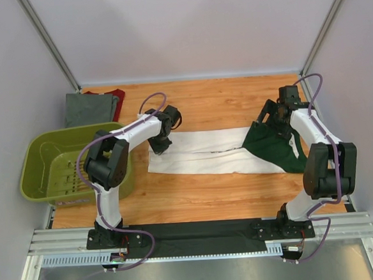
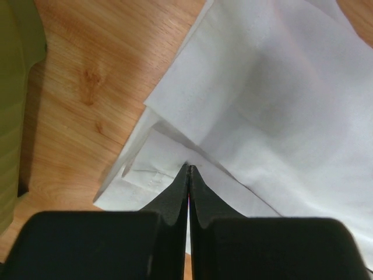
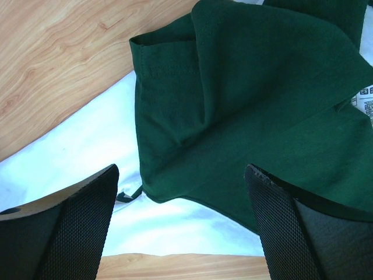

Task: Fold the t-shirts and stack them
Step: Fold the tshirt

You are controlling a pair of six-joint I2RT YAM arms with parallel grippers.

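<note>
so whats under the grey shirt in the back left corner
A dark red shirt: only its edge shows past the grey shirt. The rest is covered, so its fold cannot be seen.

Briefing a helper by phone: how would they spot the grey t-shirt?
Find the olive-green basket on the left of the table. Behind it, in the far corner, lies the folded grey t-shirt. Only it is grey; a dark red shirt borders it.

The left end effector [image 2: 188,170] is pressing its fingers fully together, tips angling down. The right end effector [image 3: 180,172] is holding its fingers wide apart.
</note>
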